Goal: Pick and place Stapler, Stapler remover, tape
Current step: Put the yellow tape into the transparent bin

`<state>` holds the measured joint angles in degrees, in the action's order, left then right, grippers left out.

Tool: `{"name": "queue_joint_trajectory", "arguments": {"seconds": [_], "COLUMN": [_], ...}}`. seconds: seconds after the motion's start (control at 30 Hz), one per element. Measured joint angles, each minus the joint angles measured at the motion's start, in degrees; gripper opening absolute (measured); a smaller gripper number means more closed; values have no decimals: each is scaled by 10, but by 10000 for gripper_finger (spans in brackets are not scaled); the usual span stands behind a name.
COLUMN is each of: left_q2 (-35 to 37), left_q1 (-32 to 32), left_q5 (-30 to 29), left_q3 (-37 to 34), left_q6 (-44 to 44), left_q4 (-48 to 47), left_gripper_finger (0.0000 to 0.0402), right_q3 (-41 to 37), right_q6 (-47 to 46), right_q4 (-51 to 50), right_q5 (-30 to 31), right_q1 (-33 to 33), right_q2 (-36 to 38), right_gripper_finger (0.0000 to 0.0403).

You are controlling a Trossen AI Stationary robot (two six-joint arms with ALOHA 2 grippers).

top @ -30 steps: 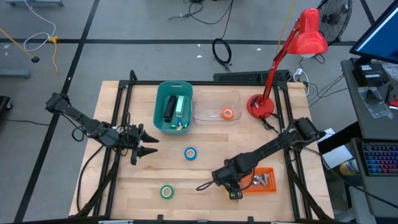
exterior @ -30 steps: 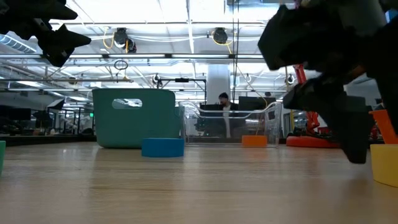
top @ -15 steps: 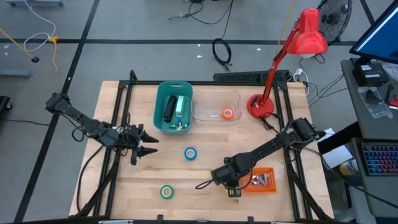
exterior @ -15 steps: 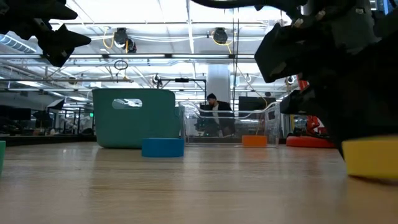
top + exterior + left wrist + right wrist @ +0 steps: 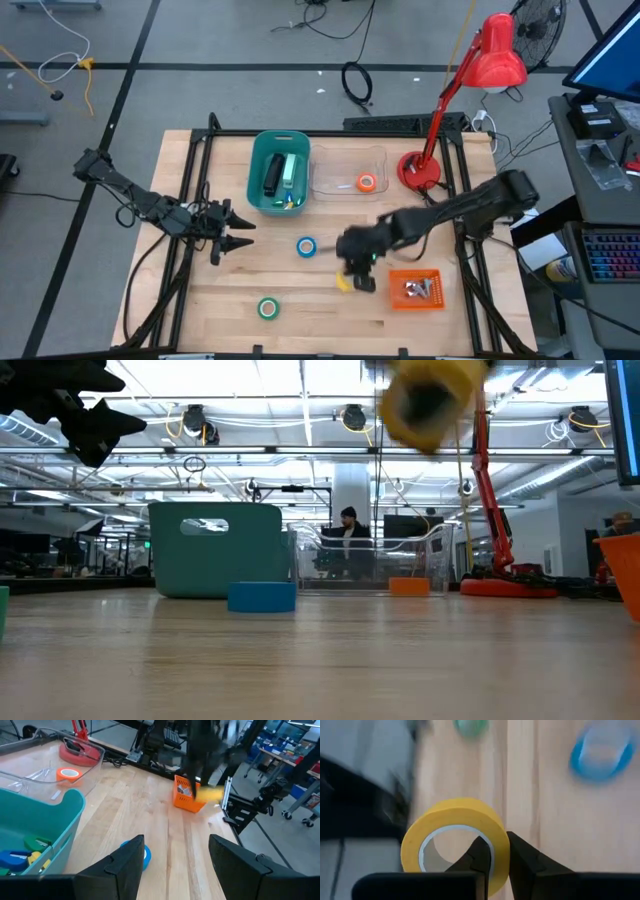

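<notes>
- The right gripper (image 5: 352, 277) sits just right of centre in the high view, its fingers (image 5: 485, 851) pinched on the wall of the yellow tape roll (image 5: 455, 837), one inside the ring and one outside.
- In the low view the yellow roll hangs at the top centre of the frame, clear of the table (image 5: 320, 660).
- The left gripper (image 5: 240, 238) hovers at centre left of the high view with its two fingers apart and nothing between them.
- The blue tape roll (image 5: 306, 247) lies on the wood near the middle, between the two grippers.
- The green tape roll (image 5: 267, 309) lies lower in the frame, near the bottom edge of the table.
- The orange-red tape roll (image 5: 366, 183) rests inside the clear tray (image 5: 345, 160), upper centre.
- The teal bin (image 5: 256, 170), touching the tray's left side, holds a dark stapler (image 5: 272, 175) and other items.
- A small orange basket (image 5: 414, 290) sits lower right, just beside the right gripper.
- A red desk lamp (image 5: 497, 50) stands at the upper right.
</notes>
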<state>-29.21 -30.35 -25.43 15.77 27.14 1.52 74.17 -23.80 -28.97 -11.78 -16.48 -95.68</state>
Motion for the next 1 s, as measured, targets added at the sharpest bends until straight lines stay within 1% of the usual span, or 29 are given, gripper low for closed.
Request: {"name": "queue_joint_trajectory", "arguments": {"seconds": [0.13, 0.23, 0.37, 0.43, 0.53, 0.63, 0.73, 0.87, 0.9, 1.0], "left_q2": [0, 0, 0, 0, 0, 0, 0, 0, 0, 0], "left_q1": [0, 0, 0, 0, 0, 0, 0, 0, 0, 0], "left_q5": [0, 0, 0, 0, -1, -1, -1, -1, -1, -6], "left_q3": [0, 0, 0, 0, 0, 0, 0, 0, 0, 0], "left_q6": [-1, 0, -1, -2, -3, -3, -2, -2, -1, 0], "left_q4": [0, 0, 0, 0, 0, 0, 0, 0, 0, 0], "left_gripper_finger": [225, 225, 225, 225, 225, 225, 225, 225, 225, 225], "right_q3": [0, -5, -30, -39, -47, -47, -47, -47, -48, -48], "right_q6": [30, 46, 51, 67, 129, 193, 257, 323, 338, 380], "right_q4": [86, 169, 248, 254, 253, 249, 222, 163, 145, 135], "right_q5": [-1, -3, 6, 50, 158, 267, 351, 436, 447, 447], "right_q1": [41, 73, 115, 131, 149, 170, 194, 233, 244, 276], "right_q2": [73, 113, 153, 169, 185, 186, 185, 167, 162, 142], "right_gripper_finger": [30, 30, 30, 30, 30, 30, 30, 30, 30, 30]}}
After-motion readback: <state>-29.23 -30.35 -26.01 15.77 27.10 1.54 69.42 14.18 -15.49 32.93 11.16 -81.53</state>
